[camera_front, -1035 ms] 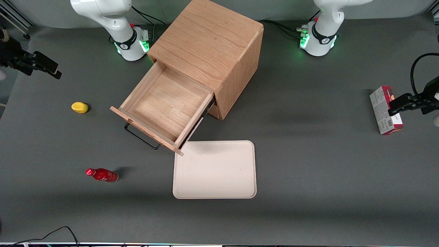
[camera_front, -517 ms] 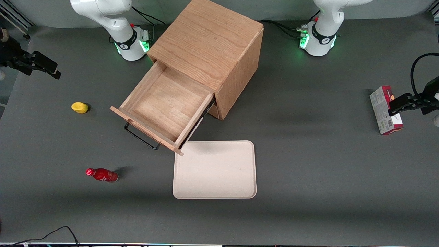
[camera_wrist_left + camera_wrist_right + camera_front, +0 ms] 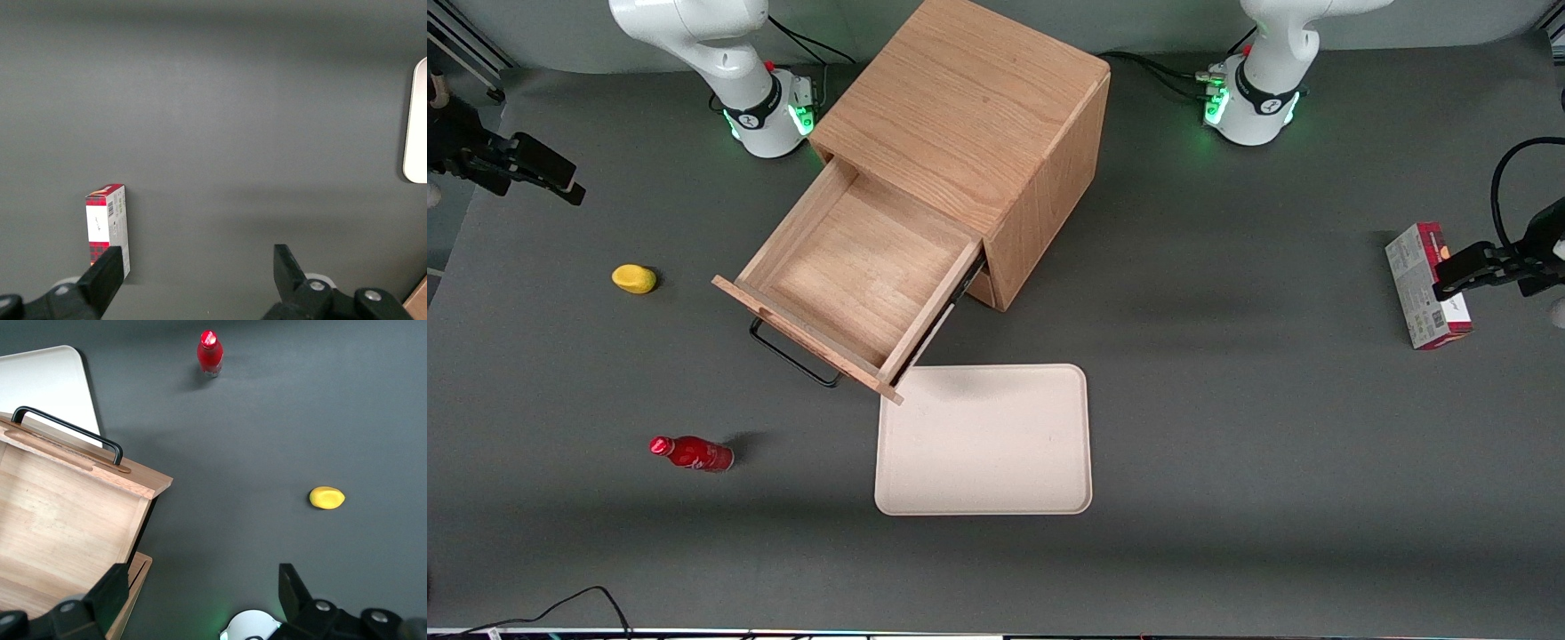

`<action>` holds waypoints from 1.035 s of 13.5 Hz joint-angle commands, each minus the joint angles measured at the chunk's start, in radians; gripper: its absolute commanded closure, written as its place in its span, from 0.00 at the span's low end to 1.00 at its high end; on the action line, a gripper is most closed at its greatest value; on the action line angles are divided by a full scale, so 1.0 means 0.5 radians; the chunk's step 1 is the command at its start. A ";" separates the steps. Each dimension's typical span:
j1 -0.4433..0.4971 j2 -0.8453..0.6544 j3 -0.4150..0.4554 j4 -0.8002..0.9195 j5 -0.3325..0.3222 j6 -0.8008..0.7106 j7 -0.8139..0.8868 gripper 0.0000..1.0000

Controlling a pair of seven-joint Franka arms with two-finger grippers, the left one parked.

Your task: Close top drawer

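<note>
Front view shows the top drawer (image 3: 854, 280) pulled well out of the wooden cabinet (image 3: 969, 133), its bare tray open to the ceiling, its length running slantwise from the cabinet toward the front camera and the working arm's end of the table, with the black wire handle (image 3: 791, 356) on that leading face. The gripper (image 3: 200, 600) hangs high over the table near that arm's base, fingers spread wide and holding nothing, well apart from the drawer. A pale tray (image 3: 984, 439) lies just beside the drawer's front corner, nearer the camera; an upright red bottle (image 3: 691, 452) and a small yellow object (image 3: 633, 278) are toward the working arm's end.
</note>
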 commanded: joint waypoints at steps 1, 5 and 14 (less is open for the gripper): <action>0.007 0.039 0.020 0.079 -0.037 -0.030 -0.042 0.00; 0.019 0.342 0.179 0.510 -0.022 -0.045 -0.015 0.00; 0.041 0.659 0.462 0.920 -0.016 -0.051 0.222 0.00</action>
